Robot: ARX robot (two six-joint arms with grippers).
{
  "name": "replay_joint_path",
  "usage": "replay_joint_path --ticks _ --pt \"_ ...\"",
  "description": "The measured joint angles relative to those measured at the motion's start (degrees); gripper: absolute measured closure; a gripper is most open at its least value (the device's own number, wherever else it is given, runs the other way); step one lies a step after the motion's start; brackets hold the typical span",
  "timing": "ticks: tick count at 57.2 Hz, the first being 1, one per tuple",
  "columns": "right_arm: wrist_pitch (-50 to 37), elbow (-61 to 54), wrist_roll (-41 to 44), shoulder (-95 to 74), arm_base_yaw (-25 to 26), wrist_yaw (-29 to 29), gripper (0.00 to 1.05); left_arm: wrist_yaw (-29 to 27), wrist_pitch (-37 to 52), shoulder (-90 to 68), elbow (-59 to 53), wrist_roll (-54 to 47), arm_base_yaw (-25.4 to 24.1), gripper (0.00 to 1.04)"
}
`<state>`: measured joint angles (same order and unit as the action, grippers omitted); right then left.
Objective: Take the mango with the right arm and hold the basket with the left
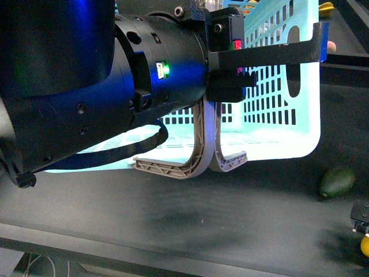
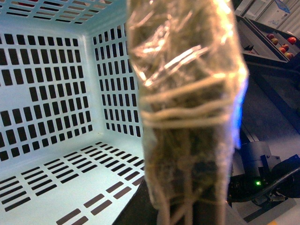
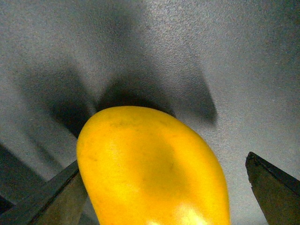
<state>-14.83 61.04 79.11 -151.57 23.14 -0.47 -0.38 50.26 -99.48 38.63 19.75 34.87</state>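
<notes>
The pale turquoise basket (image 1: 277, 98) is held tilted above the dark table, its two grey-brown handles (image 1: 196, 156) towards me. My left gripper (image 1: 253, 64) is shut on the basket's handles, on the bulky black arm with the green light. The left wrist view shows the basket's slotted inside (image 2: 56, 117) behind a blurred brownish taped thing (image 2: 187, 108). The yellow mango (image 3: 150, 168) lies on the table between the open fingers (image 3: 274, 187) of my right gripper (image 3: 161, 197). In the front view the mango (image 1: 365, 245) shows at the right edge, under the right gripper (image 1: 360, 213).
A dark green oval fruit (image 1: 337, 182) lies on the table to the right of the basket, behind the mango. The table's front edge (image 1: 173, 245) runs close below. Small red fruits (image 2: 281, 42) sit on a shelf beyond the basket.
</notes>
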Motion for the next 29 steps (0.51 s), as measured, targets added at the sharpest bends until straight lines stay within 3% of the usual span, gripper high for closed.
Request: replay_joint_path --ticks 10,24,29 --pt "-0.24 -0.02 -0.07 -0.04 0.22 0.00 0.09 -0.02 0.00 0.00 0.00 -0.02 0.00 1.00" --pt "-0.31 -0.66 -1.42 0.11 0.52 -1.42 0.41 -0.04 0.00 0.00 0.00 -0.02 0.00 1.00" --pt "-0.68 -1.77 -3.21 0.98 0.68 -3.41 0.45 -0.02 0.00 0.00 0.00 0.00 0.00 1.00"
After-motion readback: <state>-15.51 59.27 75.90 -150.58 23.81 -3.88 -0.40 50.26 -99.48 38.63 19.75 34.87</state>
